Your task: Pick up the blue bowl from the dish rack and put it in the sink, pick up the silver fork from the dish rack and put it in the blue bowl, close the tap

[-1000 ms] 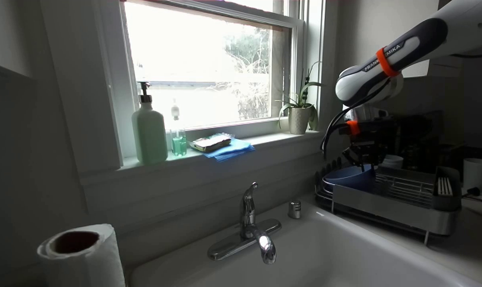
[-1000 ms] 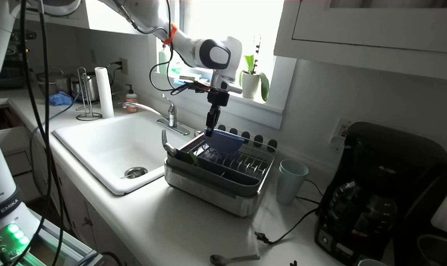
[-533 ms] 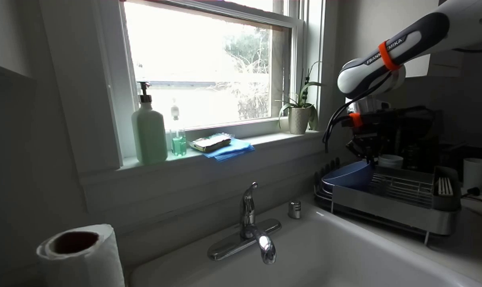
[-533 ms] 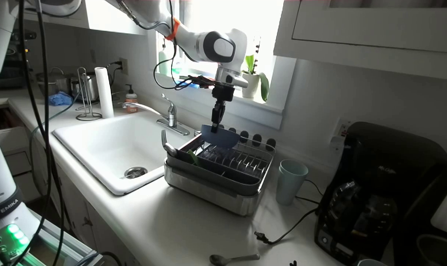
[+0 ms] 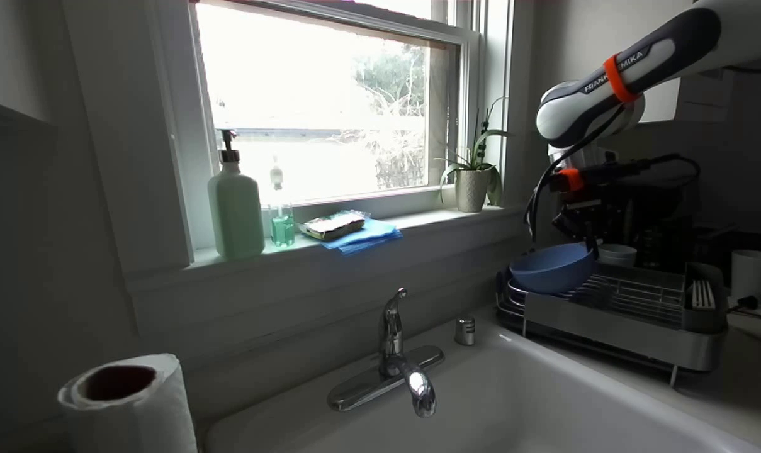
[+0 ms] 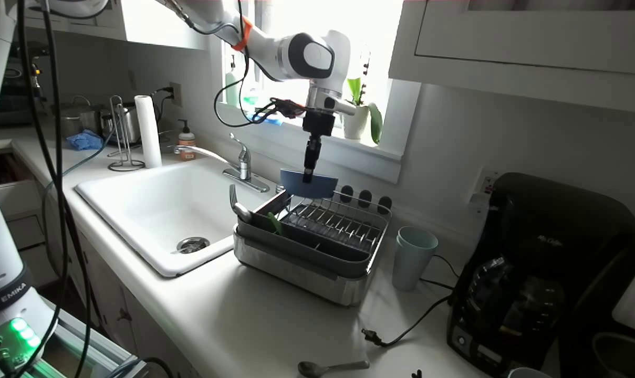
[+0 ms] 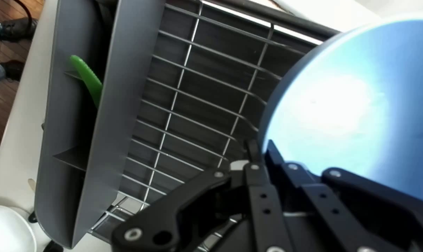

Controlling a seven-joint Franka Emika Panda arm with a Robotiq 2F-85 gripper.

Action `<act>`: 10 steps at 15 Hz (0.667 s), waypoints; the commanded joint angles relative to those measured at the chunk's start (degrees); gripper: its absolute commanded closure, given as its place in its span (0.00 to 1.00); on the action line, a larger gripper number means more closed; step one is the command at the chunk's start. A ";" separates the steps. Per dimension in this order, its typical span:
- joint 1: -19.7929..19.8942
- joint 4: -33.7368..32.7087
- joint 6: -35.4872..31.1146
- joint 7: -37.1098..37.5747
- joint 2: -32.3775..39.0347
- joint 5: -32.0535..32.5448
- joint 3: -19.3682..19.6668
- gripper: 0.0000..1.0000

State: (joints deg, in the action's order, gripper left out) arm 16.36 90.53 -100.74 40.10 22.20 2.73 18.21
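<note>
In an exterior view the round, plain mid-blue bowl (image 5: 549, 270) was tilted, its gripped side the higher. It was over the low rectangular dish rack (image 6: 291, 270) of silvery wire, at a corner beside the white sink (image 6: 133, 210). The black two-fingered pincer (image 7: 262, 146) held the bowl's rim pinched, one finger inside the wall and one outside; in the wrist view the bowl spread rightward from the fingertips. Whether its base touched the bars was unclear.

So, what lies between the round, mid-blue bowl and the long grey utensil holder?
In the wrist view, the silvery metal wire dish rack, with a dark tray base beneath, lies between the blue bowl and the grey utensil holder.
</note>
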 commanded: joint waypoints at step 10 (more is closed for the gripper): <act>-4.92 8.22 0.35 -19.54 -14.51 3.80 -4.31 0.98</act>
State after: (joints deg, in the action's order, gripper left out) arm 12.39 92.29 -99.64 26.21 13.13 6.59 15.66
